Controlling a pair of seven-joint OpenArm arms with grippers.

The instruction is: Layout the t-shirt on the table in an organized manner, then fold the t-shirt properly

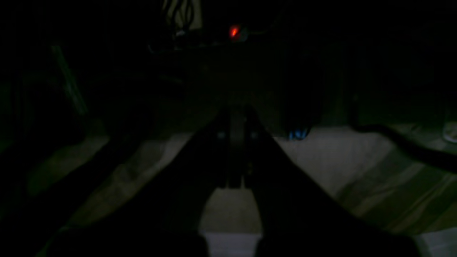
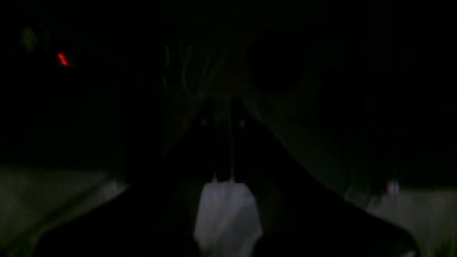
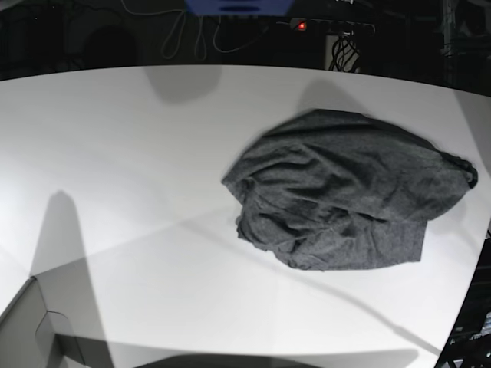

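A: Where is the t-shirt (image 3: pixel 349 192)?

B: On the table (image 3: pixel 138 153), right of the middle in the base view and close to the right edge. It lies in a crumpled, rounded heap, heavily wrinkled, with one bunched bit of cloth poking out at its far right. It is not spread flat.

A: And the rest of the tabletop?

B: Plain white, with long shadows falling across the near left part. A grey box corner (image 3: pixel 34 330) sits at the near left edge. Beyond the far edge there are cables and a small red light (image 3: pixel 302 26).

A: What about the grippers?

B: Neither arm shows in the base view. Both wrist views are very dark. The left gripper (image 1: pixel 235 157) appears with its two dark fingers drawn tight together, with only a thin line between them, and nothing held. The right gripper (image 2: pixel 223 146) looks the same, fingers closed with nothing between them, though in that murk I can only make out outlines.

A: Is either one touching the shirt?

B: No, neither one is touching it
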